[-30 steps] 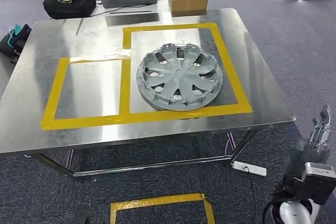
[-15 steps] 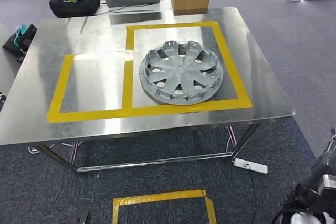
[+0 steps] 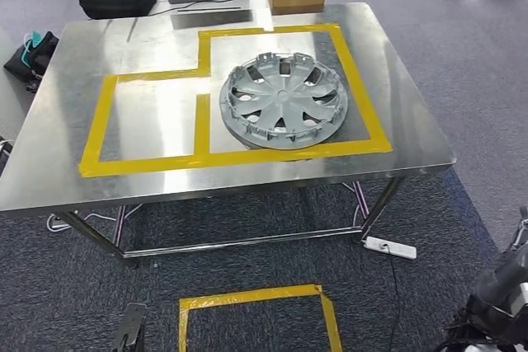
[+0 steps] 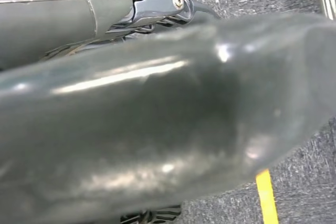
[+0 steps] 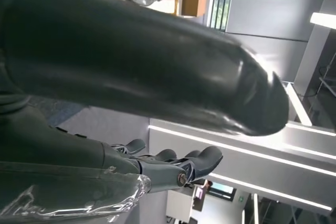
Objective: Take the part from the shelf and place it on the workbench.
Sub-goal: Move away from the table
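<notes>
Right hand (image 5: 158,129) hangs empty with fingers extended, left hand's (image 4: 158,129) state unclear, while one hubcap (image 3: 283,100) lies on the workbench (image 3: 411,113).

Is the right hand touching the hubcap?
Apart. The head view shows the hubcap lying on the table, while the right hand sits low beside the table with floor between them.

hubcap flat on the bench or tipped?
Flat. The hubcap lies face-down on the steel workbench, inside the right yellow-taped box, with no edge visibly raised.
</notes>
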### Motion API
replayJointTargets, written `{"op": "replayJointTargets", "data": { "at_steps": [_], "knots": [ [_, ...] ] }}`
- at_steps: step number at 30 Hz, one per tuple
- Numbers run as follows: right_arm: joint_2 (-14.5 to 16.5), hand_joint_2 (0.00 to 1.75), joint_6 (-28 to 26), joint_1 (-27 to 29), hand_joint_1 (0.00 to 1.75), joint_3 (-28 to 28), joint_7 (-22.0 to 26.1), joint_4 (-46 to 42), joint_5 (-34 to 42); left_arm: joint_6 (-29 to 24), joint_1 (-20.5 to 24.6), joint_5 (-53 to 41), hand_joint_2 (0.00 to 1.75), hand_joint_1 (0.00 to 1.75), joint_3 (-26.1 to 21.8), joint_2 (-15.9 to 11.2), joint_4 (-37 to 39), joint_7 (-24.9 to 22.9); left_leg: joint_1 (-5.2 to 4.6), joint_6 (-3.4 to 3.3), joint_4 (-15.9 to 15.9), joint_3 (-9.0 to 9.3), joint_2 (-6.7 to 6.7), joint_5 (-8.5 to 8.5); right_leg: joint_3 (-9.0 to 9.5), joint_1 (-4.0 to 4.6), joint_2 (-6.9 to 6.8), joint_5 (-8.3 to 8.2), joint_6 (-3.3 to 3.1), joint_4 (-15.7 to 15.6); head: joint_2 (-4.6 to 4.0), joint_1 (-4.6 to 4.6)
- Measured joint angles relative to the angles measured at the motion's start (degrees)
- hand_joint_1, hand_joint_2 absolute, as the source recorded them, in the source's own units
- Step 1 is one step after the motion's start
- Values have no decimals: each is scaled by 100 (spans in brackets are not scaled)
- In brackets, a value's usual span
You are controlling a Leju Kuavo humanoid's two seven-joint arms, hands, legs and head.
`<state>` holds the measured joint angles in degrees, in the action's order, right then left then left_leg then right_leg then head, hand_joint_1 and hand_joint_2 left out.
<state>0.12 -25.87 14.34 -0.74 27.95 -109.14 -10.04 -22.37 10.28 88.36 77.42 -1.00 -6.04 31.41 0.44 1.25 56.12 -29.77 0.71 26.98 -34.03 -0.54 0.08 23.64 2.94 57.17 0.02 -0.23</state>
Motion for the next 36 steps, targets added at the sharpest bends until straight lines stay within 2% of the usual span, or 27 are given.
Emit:
{"op": "replayJointTargets", "data": {
  "at_steps": [2,3,4,6,7,8,9,12,13,14,16,17,18,19,21,22,23,24,25,27,28,29,31,33,34,36],
  "knots": [
    [1,0,5,25,0,-7,0,-20,10,8,5,-9,0,0,7,9,0,14,5,-121,-19,-56,-14,-48,-70,-12,3,46,62,57,0,5],
    [1,0,5,34,0,-13,0,-27,12,9,7,-12,0,0,9,11,0,17,9,-177,-28,-88,-22,-84,-143,-18,5,183,87,205,0,19],
    [1,0,5,40,0,-19,-1,-33,13,10,10,-14,0,0,11,12,0,22,11,-224,-34,-128,-31,-121,-258,-20,6,398,106,483,0,31],
    [1,0,6,51,0,-29,-2,-37,16,14,8,-15,0,0,18,9,0,26,-6,-269,-30,-219,-39,-189,-508,-19,6,868,133,1242,0,50],
    [1,0,9,58,0,-33,-2,-37,21,17,6,-14,0,0,25,10,0,26,-17,-275,-28,-268,-42,-227,-576,-17,6,996,137,1532,0,50],
    [2,0,13,62,0,-34,-1,-37,25,19,4,-14,0,0,31,12,0,25,-25,-274,-26,-313,-42,-264,-547,-16,6,1012,135,1626,0,49],
    [3,0,19,64,0,-34,2,-37,28,20,2,-12,0,0,37,13,0,24,-30,-268,-25,-354,-42,-299,-403,-15,6,929,125,1492,0,50],
    [8,0,31,38,0,-29,12,-37,29,8,-4,28,0,0,45,13,1,25,-43,-214,-16,-434,-34,-386,417,-6,9,591,79,319,0,49],
    [9,0,34,25,0,-26,17,-36,32,3,-10,53,0,0,45,9,1,32,-51,-184,-12,-449,-33,-416,590,-1,14,550,66,57,0,45],
    [10,0,37,13,0,-22,23,-34,35,-2,-19,77,0,0,45,5,1,39,-57,-152,-8,-463,-33,-448,656,7,20,548,51,-70,0,47],
    [15,0,44,6,0,-20,33,-29,53,-2,-52,122,0,0,45,-11,1,55,-56,-82,-9,-486,-33,-504,596,9,24,499,-9,-74,0,50],
    [21,0,50,-6,0,-19,36,-26,66,-2,-75,138,0,0,45,-21,1,59,-52,-47,16,-508,-32,-473,561,3,19,470,-55,-80,0,54],
    [29,0,58,-19,0,-19,39,-22,79,-2,-100,150,0,0,45,-30,1,63,-47,-15,108,-555,-31,-360,532,-7,12,429,-106,-88,0,44],
    [39,0,65,-32,0,-19,42,-17,89,-1,-123,157,0,0,45,-37,1,67,-41,13,313,-635,-32,-157,489,-16,4,383,-151,-97,0,32],
    [50,0,68,-46,0,-19,53,2,90,1,-161,158,0,0,45,-37,1,75,-31,54,1029,-871,-34,359,390,-11,-6,294,-197,-90,0,11],
    [56,0,63,-45,0,-19,59,15,83,1,-179,158,0,0,45,-38,1,79,-28,66,1371,-961,-35,526,332,-8,-10,252,-202,-87,0,9],
    [62,0,57,-46,0,-20,65,31,75,1,-197,159,0,0,45,-39,1,81,-28,71,1567,-981,-35,572,277,-6,-13,214,-201,-84,0,9],
    [70,0,52,-46,0,-20,70,45,70,1,-212,160,0,0,45,-41,1,85,-28,69,1549,-902,-36,503,228,-6,-13,181,-194,-82,0,8],
    [77,0,50,-47,0,-20,77,57,73,1,-223,160,0,0,45,-43,1,90,-28,62,1315,-720,-36,360,189,-7,-13,153,-183,-81,0,8],
    [90,0,64,-55,0,-20,98,72,116,-4,-226,160,0,0,45,-47,1,107,-32,33,505,-180,-38,99,133,0,-14,107,-141,-74,0,6],
    [97,0,81,-66,0,-20,114,75,164,-9,-224,160,0,0,45,-48,1,120,-36,13,168,26,-35,46,112,9,-15,84,-112,-66,0,9],
    [104,0,103,-79,0,-22,133,76,224,-13,-223,160,0,0,45,-49,1,132,-42,-11,-43,147,-33,40,92,19,-15,58,-80,-57,0,10],
    [120,0,149,-101,0,-29,170,79,354,-18,-239,160,0,0,44,-49,1,145,-49,-76,-122,153,-38,48,61,27,-4,5,-20,-48,0,14],
    [141,0,190,-110,0,-37,208,81,464,-15,-257,160,0,0,43,-48,1,144,-37,-164,-131,122,-82,9,-27,15,11,91,36,76,0,25],
    [152,0,208,-116,0,-44,226,84,507,-15,-261,160,0,0,43,-50,2,142,-27,-208,-138,103,-110,-16,-133,8,13,238,66,297,0,38],
    [166,0,232,-125,0,-65,247,92,555,-32,-262,160,0,0,42,-58,3,117,-29,-262,-137,52,-168,-53,-463,-1,11,655,115,1052,0,69]
  ]
}}
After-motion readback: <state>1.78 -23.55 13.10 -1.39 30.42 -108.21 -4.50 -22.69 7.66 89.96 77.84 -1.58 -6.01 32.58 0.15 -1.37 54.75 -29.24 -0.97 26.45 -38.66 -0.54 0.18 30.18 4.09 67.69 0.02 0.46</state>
